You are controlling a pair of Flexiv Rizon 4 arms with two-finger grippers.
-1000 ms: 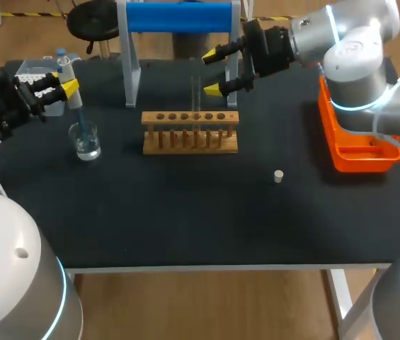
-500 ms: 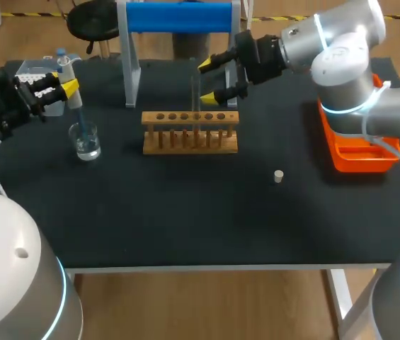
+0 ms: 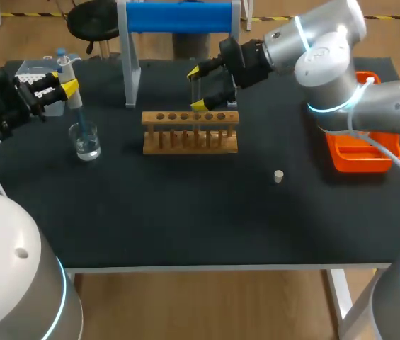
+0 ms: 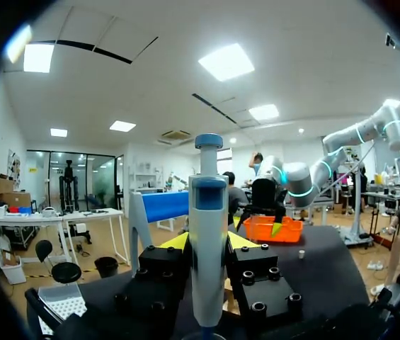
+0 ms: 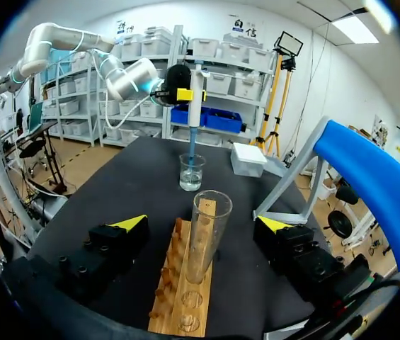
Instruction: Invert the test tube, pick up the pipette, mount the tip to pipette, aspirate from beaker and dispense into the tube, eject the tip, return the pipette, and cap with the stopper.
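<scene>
Glass is the worry: the tube [image 5: 207, 237] stands upright in the wooden rack [image 3: 190, 132] between the spread fingers of the right gripper [image 3: 196, 88], so an off-centre squeeze could tip or crack it, while the left gripper [image 3: 64, 85] clamps the pipette [image 4: 208, 241], its tip in the beaker [image 3: 86, 140].

The table [image 3: 185, 212] is black, the rack [image 3: 190, 134] tan wood, the tray [image 3: 355, 157] orange, the pipette [image 4: 208, 227] blue-and-white.
</scene>
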